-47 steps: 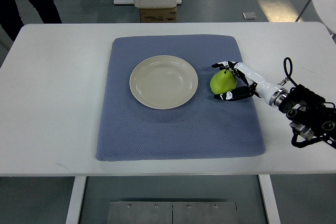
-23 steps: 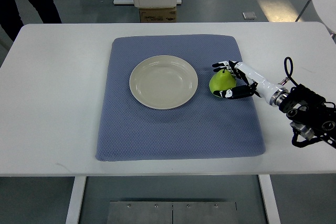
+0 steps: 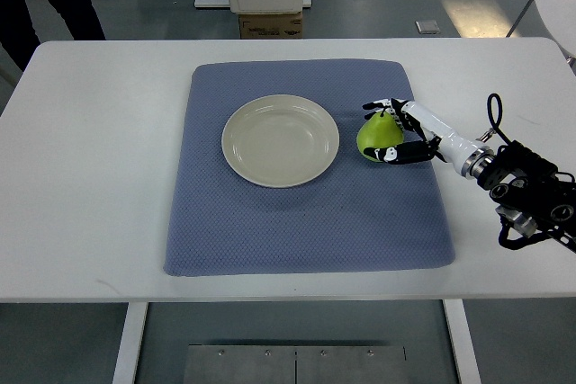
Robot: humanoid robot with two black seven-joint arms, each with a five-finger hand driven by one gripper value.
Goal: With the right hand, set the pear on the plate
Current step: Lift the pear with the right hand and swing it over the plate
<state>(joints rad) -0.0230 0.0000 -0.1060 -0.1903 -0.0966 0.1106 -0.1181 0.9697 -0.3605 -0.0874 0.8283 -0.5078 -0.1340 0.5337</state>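
The white worktop (image 3: 99,177) is carrying a blue-grey mat (image 3: 306,222), and nothing on either of them is shifting between the pictures; the cream plate (image 3: 280,140) is sitting in the same spot at the mat's middle, bare and waiting. The right arm, coming in from the right edge with its dark wrist housing and cable, is easing leftward and slightly away from the robot; the right robot hand (image 3: 396,130) is clamped around the green pear (image 3: 378,136), dark fingertips curling over its far and near sides. The pear itself is creeping toward the plate compared with a second ago, now lying just beside the plate's right rim but not yet over it; whether it is lifted clear of the mat or sliding on it cannot be told from above. That small drift suggests the hand has only just closed on the pear and is starting to lift it, with the crossing over the rim and the release on the plate left to do; the left arm is not showing.
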